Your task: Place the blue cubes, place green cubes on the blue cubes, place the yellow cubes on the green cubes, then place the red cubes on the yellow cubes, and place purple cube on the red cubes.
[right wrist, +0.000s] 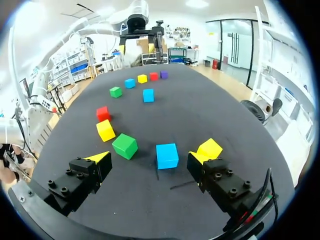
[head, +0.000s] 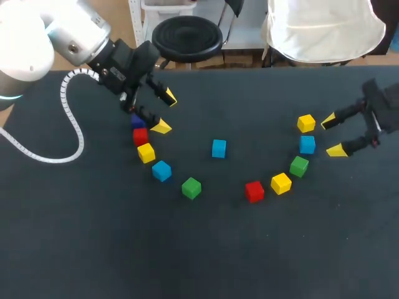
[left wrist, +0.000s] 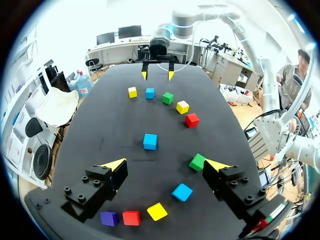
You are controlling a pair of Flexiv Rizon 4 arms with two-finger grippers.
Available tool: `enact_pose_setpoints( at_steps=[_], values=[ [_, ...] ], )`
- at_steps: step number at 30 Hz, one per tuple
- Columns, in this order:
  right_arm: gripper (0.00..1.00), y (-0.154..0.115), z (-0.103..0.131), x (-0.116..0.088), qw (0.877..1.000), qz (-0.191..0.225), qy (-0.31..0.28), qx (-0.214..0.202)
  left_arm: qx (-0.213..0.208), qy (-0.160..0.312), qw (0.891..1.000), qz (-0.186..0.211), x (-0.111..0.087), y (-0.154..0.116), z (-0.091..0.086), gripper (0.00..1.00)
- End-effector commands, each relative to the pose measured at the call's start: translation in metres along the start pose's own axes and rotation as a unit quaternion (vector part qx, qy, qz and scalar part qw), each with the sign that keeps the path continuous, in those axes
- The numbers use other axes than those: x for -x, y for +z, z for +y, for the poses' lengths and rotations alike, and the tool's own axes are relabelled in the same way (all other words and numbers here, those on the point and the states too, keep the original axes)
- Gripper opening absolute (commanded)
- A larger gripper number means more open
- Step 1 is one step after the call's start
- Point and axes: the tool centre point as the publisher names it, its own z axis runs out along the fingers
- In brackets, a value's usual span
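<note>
Cubes lie in an arc on the black table [head: 206, 249]. On the left are a half-hidden purple cube [head: 136, 121], a red cube [head: 140, 136], a yellow cube [head: 146, 152], a blue cube [head: 161, 170] and a green cube [head: 191, 187]. Another blue cube [head: 218, 148] sits alone mid-table. On the right are red [head: 254, 191], yellow [head: 281, 183], green [head: 299, 166], blue [head: 307, 144] and yellow [head: 305, 123] cubes. My left gripper [head: 166, 112] hangs open high above the table. My right gripper [head: 331, 136] is open beside the right blue cube [right wrist: 167, 155], holding nothing.
The far table edge [head: 262, 67] runs behind both grippers. A white ribbed cable [head: 70, 124] from my left arm loops over the left part of the table. Bare black surface fills the near half.
</note>
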Motion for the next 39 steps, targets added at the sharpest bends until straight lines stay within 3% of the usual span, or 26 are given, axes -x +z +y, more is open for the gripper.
enact_pose_setpoints(
  at_steps=[1,26,39],
  values=[
    [1.0,0.009,-0.011,-0.003,1.0,-0.004,-0.004,0.017,-0.001,0.0,1.0,0.001,0.0,0.0,0.001,1.0],
    [1.0,0.031,-0.028,-0.015,0.999,-0.012,-0.011,0.041,-0.001,0.0,1.0,0.001,0.0,0.0,0.001,1.0],
    [1.0,0.037,-0.034,-0.012,0.998,-0.013,-0.035,0.055,-0.001,0.0,1.0,0.001,0.0,0.0,0.001,1.0]
  ],
)
